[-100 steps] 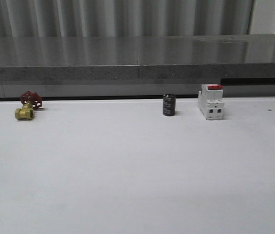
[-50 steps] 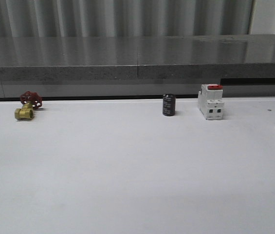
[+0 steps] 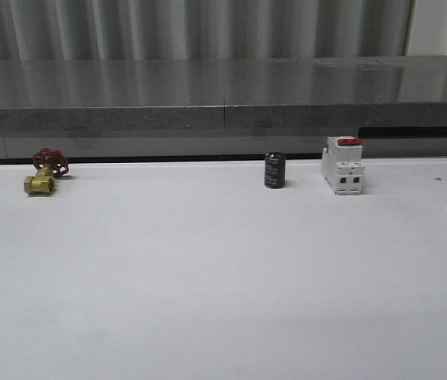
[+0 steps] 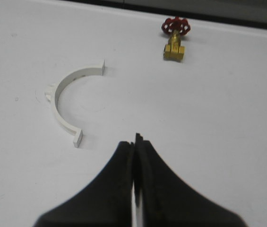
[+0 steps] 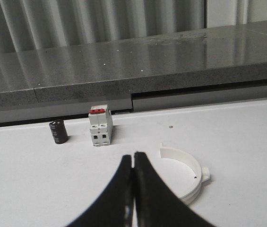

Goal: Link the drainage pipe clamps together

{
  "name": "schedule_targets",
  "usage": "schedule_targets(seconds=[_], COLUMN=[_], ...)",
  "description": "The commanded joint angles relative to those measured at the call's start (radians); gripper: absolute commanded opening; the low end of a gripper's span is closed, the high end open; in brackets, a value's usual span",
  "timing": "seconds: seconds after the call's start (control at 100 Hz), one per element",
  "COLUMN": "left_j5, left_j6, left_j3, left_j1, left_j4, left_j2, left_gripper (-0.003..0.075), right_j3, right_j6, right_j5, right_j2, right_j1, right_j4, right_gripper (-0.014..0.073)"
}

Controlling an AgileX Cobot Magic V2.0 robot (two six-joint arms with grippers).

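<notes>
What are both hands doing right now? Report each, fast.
Left hand: closed, holding nothing.
Right hand: closed, holding nothing.

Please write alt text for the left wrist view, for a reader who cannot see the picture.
The left claw, shut and empty, hangs over a white table. A white half-ring clamp lies flat on the table, apart from the claw. Farther off stands a brass valve with a red handwheel.
</notes>
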Motion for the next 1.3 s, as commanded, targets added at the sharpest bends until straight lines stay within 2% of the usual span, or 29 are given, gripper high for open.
schedule_targets(seconds=[0.0,0.06,0.11,0.18,0.23,0.3,0.37,0.59,0.78,1.04,1.16,1.29], left_j5=[-0.052,-0.052,-0.052,-0.052,-0.054,-0.061,-0.065,-0.109,-0.016,0.101,0.102,0.103], left_j6=[-0.003,0.008,0.026,0.028,0.028,0.028,0.028,0.028,0.036,0.208,0.334,0.411], left_j3=[-0.039,-0.039,-0.039,-0.039,-0.039,-0.039,-0.039,-0.063,-0.229,-0.468,-0.537,-0.592], left_j1=[-0.007,-0.007,-0.007,-0.007,-0.007,-0.007,-0.007,-0.001,0.059,0.171,0.217,0.268], left_j4=[0.006,0.006,0.006,0.006,0.006,0.006,0.004,-0.019,-0.008,-0.036,-0.063,-0.089], left_j2=[0.057,0.087,0.109,0.133,0.144,0.152,0.158,0.204,0.37,0.65,0.75,0.851], left_gripper=[-0.002,-0.0005,0.0045,0.0179,0.0324,0.0483,0.0554,0.0543,0.0543,0.0543,0.0543,0.0543], right_j3=[-0.02,-0.02,-0.02,-0.02,-0.02,-0.02,-0.02,-0.02,-0.02,-0.02,-0.02,-0.02], right_j6=[-0.005,-0.005,-0.005,-0.005,-0.005,-0.005,-0.005,-0.005,-0.005,-0.005,-0.005,-0.005], right_j5=[-0.084,-0.084,-0.084,-0.084,-0.084,-0.084,-0.084,-0.084,-0.084,-0.084,-0.084,-0.084], right_j2=[-0.019,-0.019,-0.019,-0.019,-0.019,-0.019,-0.019,-0.019,-0.019,-0.019,-0.019,-0.019], right_j1=[-0.004,-0.004,-0.004,-0.004,-0.004,-0.004,-0.004,-0.004,-0.004,-0.004,-0.004,-0.004], right_j4=[-0.008,-0.008,-0.008,-0.008,-0.008,-0.008,-0.008,-0.008,-0.008,-0.008,-0.008,-0.008], right_gripper=[-0.0067,-0.0067,-0.0067,-0.0067,-0.0067,-0.0067,-0.0067,-0.0067,-0.0067,-0.0067,-0.0067,-0.0067])
